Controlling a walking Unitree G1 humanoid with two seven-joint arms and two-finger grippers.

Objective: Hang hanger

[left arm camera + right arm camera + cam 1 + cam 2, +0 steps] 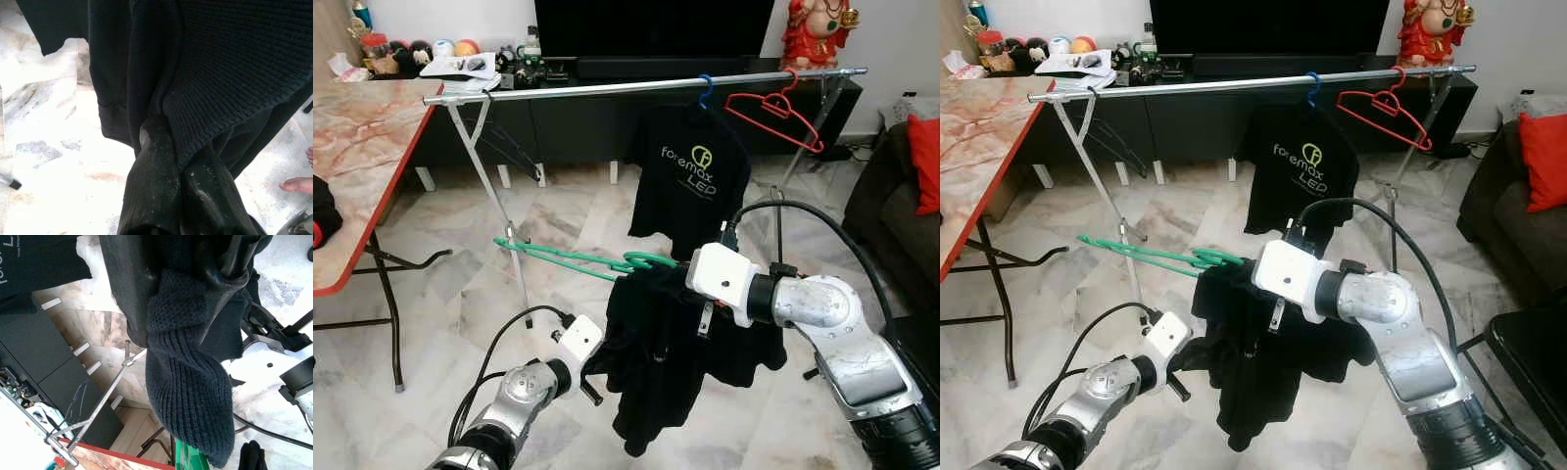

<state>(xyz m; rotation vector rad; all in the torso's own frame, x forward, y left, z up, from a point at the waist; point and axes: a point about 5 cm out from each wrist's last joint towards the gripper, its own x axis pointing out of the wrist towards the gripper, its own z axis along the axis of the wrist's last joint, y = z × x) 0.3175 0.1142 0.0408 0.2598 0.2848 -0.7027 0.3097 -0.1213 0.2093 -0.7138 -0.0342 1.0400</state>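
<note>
While the green hanger's arms stick out bare beside a black knit garment (675, 343) in front of the drying rack rail (636, 86), both hands are engaged with that garment. The right hand (677, 266) is positioned at the hook end of the green hanger, below the rail; its fingers (142, 284) are clamped on the knit collar, with ribbed fabric bulging out between them. The hanger's arms extend from this hand toward the rack's left leg (494, 191), and the hook is not on the rail. The left hand (595, 367) is lower, at the garment's left edge; its fingers (156, 196) are pressed together with a fold of the black fabric pinched at their tips.

On the rail itself, a black printed T-shirt (690, 176) hangs from a blue hanger (705, 93), directly behind the held garment. A red hanger (773, 116) hangs bare beside it, nearer the rail's right end. A marble-pattern counter (357, 147) with a red edge stands beyond the rail's left end. The floor (460, 294) under the rack is pale marble tile.
</note>
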